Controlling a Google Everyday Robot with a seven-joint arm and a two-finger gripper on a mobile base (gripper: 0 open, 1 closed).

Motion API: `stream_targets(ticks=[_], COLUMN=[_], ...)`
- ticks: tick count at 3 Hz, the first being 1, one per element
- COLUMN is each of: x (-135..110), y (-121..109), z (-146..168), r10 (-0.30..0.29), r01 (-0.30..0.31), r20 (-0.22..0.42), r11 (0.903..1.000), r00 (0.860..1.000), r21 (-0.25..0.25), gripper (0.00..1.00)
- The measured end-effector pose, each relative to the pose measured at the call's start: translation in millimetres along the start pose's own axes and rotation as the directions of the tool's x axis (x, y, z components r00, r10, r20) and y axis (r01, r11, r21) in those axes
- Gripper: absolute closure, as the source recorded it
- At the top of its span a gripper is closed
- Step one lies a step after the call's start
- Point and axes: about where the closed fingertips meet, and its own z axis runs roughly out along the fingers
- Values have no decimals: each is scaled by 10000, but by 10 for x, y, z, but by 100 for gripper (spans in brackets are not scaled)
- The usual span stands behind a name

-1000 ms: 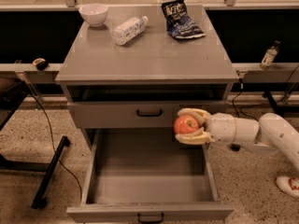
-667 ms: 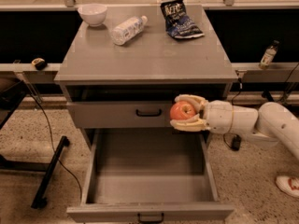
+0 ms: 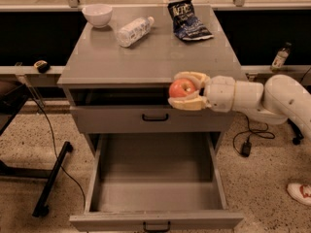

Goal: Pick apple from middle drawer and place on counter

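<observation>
- Pincer (image 3: 176, 89) right of centre in the frame, its two fingers clamped above and below the apple (image 3: 182, 88).
- Apple held in the air just before the front edge of the surface (image 3: 150, 55), apparently about level with it, not resting on it.
- Middle drawer (image 3: 155, 171) stands open at the bottom of the frame, floor bare.
- White bowl (image 3: 97, 14), plastic bottle (image 3: 133, 30) lying on its side, and chip bag (image 3: 187, 21) sit along the surface's far edge.

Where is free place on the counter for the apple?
The counter is bare across its front half, up to the bottle and chip bag. The back is crowded with those and the white bowl. The gripper holds the apple by the front edge.
</observation>
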Motion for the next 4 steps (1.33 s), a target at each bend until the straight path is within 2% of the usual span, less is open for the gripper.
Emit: stream_targets(ticks=[1,2,3,4], x=[-239,-374,-399,-297], y=[-214,-474,-730,-906], z=[121,165,147,206], r10=[-77,65,431,785], r01=[73,-53,-326,-545], r20=[-259,-703,-1148,-1687], r11=[9999,9999,9953,9883], r00=[9996,9975,9924,9825], r21=[-135,162,916,1427], gripper=[100,100,100,100])
